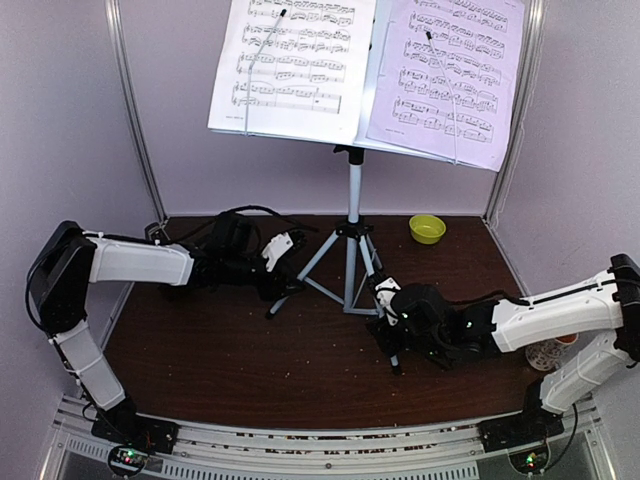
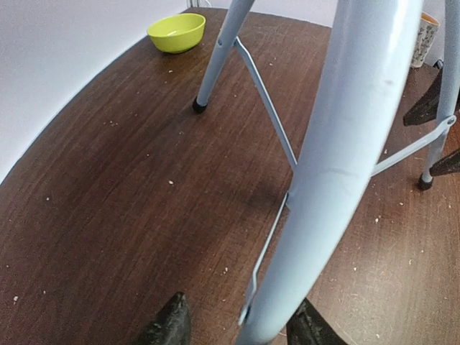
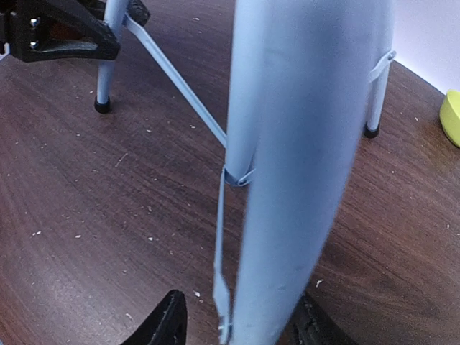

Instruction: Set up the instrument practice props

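The music stand stands at the back middle on its silver tripod (image 1: 352, 250). It holds a white sheet (image 1: 295, 60) on the left and a lavender sheet (image 1: 445, 75) on the right. My left gripper (image 1: 285, 270) is open, its fingers either side of the tripod's left leg (image 2: 345, 144), with a gap at the left finger (image 2: 169, 323). My right gripper (image 1: 385, 300) is open astride the front-right leg (image 3: 295, 165), with a gap at its left finger (image 3: 169, 320). The metronome is out of view.
A small green bowl (image 1: 427, 228) sits at the back right near the wall and shows in the left wrist view (image 2: 177, 31). A patterned cup (image 1: 550, 352) stands by my right arm. The brown table (image 1: 230, 350) is speckled with crumbs.
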Tool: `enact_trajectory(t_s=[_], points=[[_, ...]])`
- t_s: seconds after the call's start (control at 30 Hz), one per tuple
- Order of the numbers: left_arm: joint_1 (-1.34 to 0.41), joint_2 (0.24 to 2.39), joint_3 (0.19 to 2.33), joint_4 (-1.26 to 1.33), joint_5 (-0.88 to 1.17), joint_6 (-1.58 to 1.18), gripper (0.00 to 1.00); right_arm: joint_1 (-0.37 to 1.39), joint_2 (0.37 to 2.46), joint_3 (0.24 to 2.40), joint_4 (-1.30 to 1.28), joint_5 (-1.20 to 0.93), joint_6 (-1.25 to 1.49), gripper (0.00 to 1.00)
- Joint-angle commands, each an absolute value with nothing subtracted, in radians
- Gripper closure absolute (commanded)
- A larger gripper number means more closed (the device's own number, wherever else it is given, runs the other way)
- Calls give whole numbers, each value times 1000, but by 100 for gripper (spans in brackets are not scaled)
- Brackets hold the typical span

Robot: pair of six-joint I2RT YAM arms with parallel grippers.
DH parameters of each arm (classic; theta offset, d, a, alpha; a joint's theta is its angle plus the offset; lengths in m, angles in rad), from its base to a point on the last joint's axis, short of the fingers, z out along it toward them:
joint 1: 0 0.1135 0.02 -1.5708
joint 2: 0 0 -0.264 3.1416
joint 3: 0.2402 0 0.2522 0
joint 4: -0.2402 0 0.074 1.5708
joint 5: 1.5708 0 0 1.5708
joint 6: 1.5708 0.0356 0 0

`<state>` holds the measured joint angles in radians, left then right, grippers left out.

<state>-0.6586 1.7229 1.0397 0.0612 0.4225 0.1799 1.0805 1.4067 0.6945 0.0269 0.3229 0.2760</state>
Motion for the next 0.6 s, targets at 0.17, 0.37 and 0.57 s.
enact_trajectory(t_s=[0.17,0.37,0.57], points=[[-663,1723,1066,82,357,207,66,1031,1447,748,-2,352,216,70],[-663,1720,1059,101,301,207,76,1000,1470,784,14,356,177,79],[-663,1731,1069,105,223,208,85,944,1493,816,33,348,137,96]])
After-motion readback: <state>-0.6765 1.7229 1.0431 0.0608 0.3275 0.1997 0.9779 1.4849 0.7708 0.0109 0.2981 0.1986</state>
